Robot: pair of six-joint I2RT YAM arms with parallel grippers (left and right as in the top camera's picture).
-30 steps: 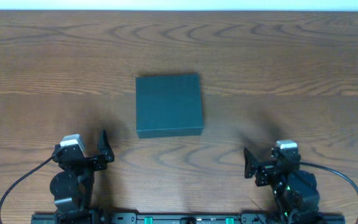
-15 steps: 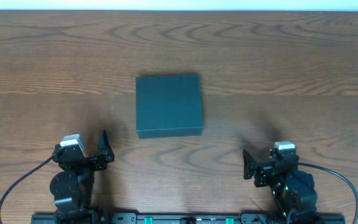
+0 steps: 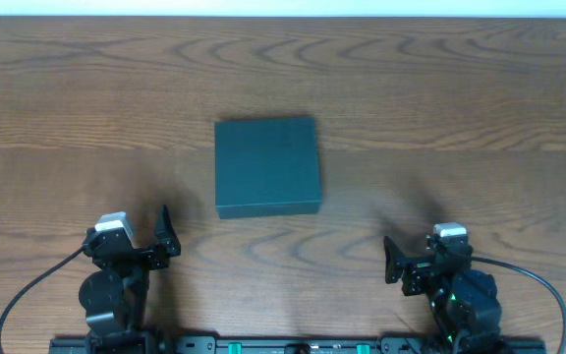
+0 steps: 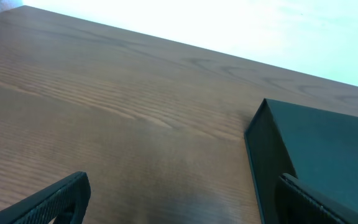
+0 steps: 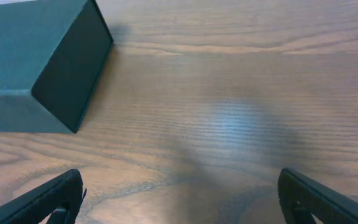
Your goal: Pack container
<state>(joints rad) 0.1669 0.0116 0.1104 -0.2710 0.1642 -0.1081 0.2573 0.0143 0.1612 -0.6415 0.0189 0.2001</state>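
Observation:
The container is a dark teal-green square box, lid closed, in the middle of the wooden table. It shows at the right of the left wrist view and at the top left of the right wrist view. My left gripper is open and empty near the front left edge, below and left of the box; its fingers frame bare wood. My right gripper is open and empty near the front right edge. No snack packets are in view.
The wooden table stretches on all sides of the box. A white strip runs along its far edge. Black cables loop from both arm bases at the front.
The right arm has settled slightly down toward the front edge. The box and the left arm have not moved.

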